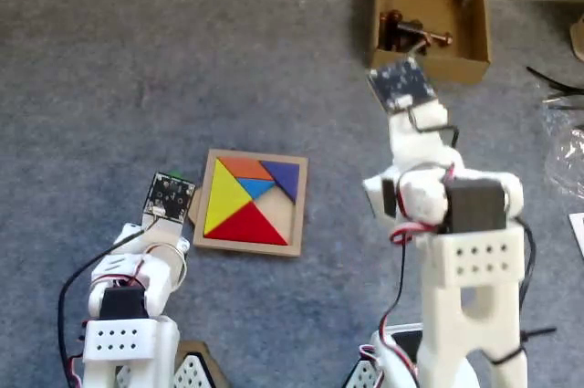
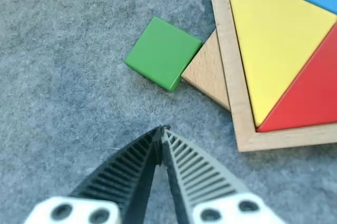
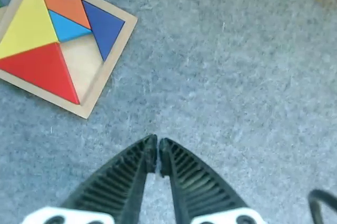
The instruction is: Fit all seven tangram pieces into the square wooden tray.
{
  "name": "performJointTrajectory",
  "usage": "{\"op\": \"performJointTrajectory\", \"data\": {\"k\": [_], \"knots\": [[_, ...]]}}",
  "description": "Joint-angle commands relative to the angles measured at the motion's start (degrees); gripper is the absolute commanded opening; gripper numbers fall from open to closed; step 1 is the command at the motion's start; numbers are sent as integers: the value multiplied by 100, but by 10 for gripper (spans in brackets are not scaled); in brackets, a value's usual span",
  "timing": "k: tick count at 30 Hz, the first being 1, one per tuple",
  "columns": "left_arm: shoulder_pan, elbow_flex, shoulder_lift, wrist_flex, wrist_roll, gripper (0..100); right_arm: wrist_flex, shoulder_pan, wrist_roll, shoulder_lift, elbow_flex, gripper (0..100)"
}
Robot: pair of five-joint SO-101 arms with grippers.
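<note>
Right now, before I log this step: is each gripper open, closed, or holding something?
Left gripper: closed, holding nothing.
Right gripper: closed, holding nothing.

The left arm [image 1: 137, 274] sits low at the near left, wrist angled forward and down, its jaws closed tip to tip, while the right arm [image 1: 447, 210] stands taller on the right, stretched toward the far side, jaws likewise closed.

light: soft, even, moderately bright, from above | shadows: short, faint, a thin dark edge under green square [image 2: 163, 52] and along tray [image 2: 222, 13] rim on worktop [image 2: 63, 76] | brightest: white arm housing [image 1: 470, 260], high view
</note>
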Motion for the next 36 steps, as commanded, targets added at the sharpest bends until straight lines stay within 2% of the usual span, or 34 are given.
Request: {"op": "performJointTrajectory", "data": {"k": [1, 13, 27, 36], "knots": [[66, 127, -84, 18, -44, 7, -576, 57, 70, -769, 760, 4], [66, 127, -84, 18, -44, 7, -1490, 66, 70, -2993, 3336, 4], [66, 127, -84, 18, -44, 7, -1727, 84, 70, -4541, 4655, 4], [66, 127, -84, 18, -44, 7, -1974, 1042, 79, -5279, 5464, 5]]}}
